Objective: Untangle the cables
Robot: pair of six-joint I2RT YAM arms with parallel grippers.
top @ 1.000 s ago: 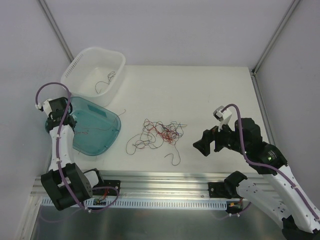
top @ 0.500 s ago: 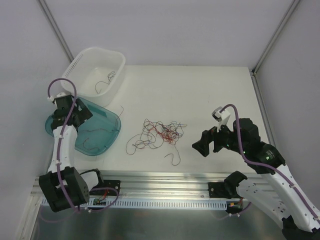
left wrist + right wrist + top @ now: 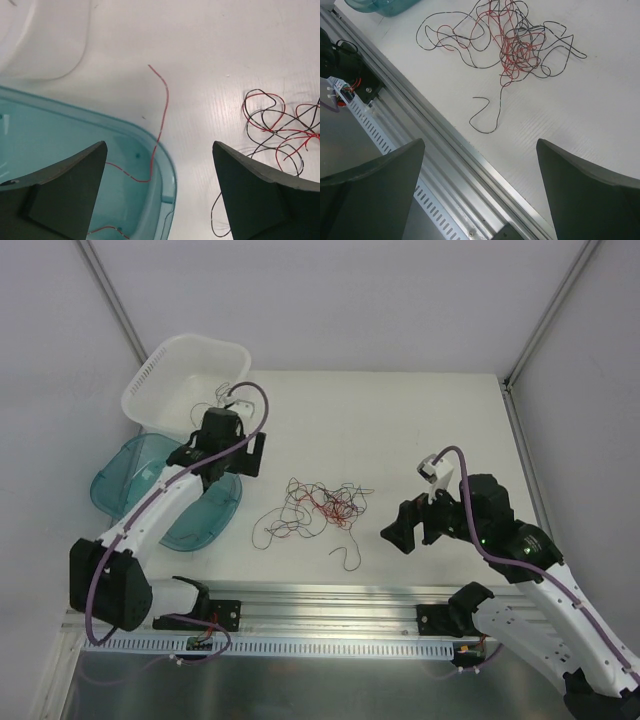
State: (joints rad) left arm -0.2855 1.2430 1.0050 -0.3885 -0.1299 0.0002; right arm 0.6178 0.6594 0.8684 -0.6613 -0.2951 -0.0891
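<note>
The cables (image 3: 318,508) lie as a loose red-and-black tangle in the middle of the table (image 3: 430,420). A separate red strand (image 3: 161,107) hangs over the rim of the teal tray (image 3: 120,475). Recommended: take one outlying loop, draw it off slowly, and avoid tightening the knot. The left pincer (image 3: 159,146) and right pincer (image 3: 480,145) both gape wide, holding and touching nothing.

Table (image 3: 420,420) top is matt white and faintly grained. The cables (image 3: 320,505) are hair-thin, with smooth red or black coating. The tray (image 3: 115,475) is glossy, see-through teal plastic. The basket (image 3: 160,365) is white plastic with slotted walls. The rail (image 3: 330,592) is ridged, brushed bare metal.
</note>
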